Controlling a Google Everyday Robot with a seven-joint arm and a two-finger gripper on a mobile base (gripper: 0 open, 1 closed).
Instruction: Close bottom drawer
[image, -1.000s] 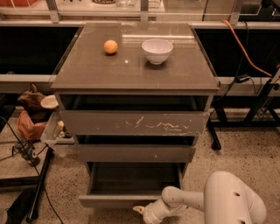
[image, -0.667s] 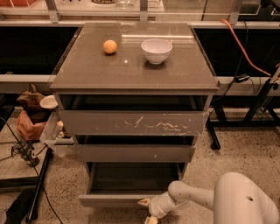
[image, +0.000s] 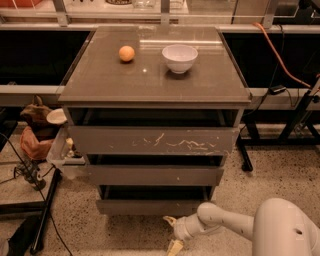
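Observation:
The bottom drawer (image: 150, 206) is the lowest and smallest of three grey-brown fronts in the cabinet (image: 150, 85). It stands out only a little, with a dark gap above it. My gripper (image: 172, 233) is on the speckled floor side, just in front of and below the drawer's right half. Its two yellowish fingertips (image: 169, 220) are spread apart and hold nothing. I cannot tell whether the upper fingertip touches the front. My white arm (image: 235, 225) comes in from the lower right.
An orange ball (image: 126, 53) and a white bowl (image: 179, 58) sit on the cabinet top. The scratched top drawer (image: 150, 141) and the middle drawer (image: 155, 175) stick out slightly. A bin of clutter (image: 62, 152) stands at the left. Black table legs (image: 295, 120) stand at the right.
The bottom drawer has slid in from far open to nearly flush. My gripper has followed it inward, towards the cabinet.

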